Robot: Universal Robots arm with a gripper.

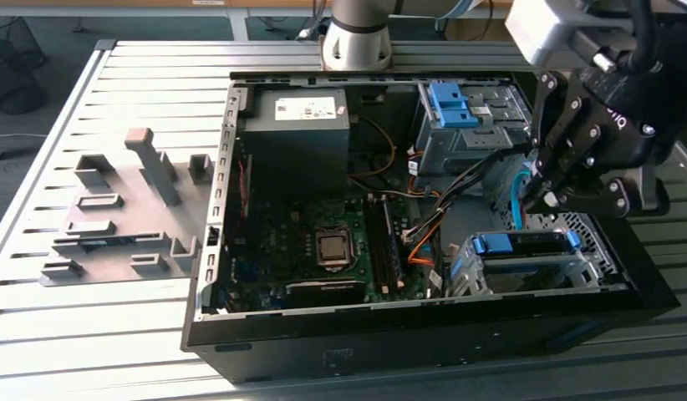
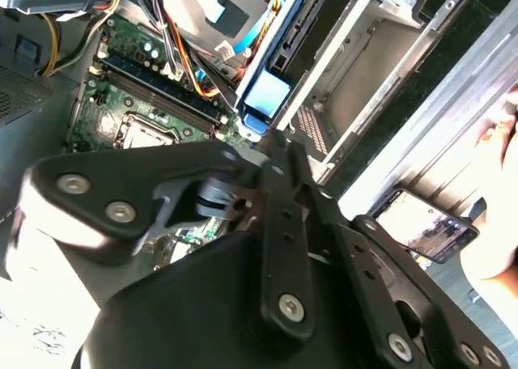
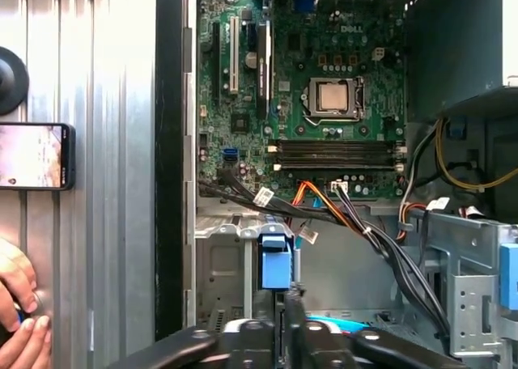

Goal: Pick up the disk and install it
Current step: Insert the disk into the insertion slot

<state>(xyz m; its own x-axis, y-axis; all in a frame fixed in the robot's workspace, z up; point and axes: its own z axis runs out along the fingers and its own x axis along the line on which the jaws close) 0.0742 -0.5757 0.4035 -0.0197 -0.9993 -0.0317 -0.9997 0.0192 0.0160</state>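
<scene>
Gripper hangs inside the open case, fingers nearly closed, the disk, blue-framed, not held (it sits in the drive bay just below)

A robotics lab or workshop: an open computer case, motherboard exposed, lies on a slatted metal table where a robot arm's base is bolted, beside a grey fixture block. A phone rests by a person's hand.
</scene>
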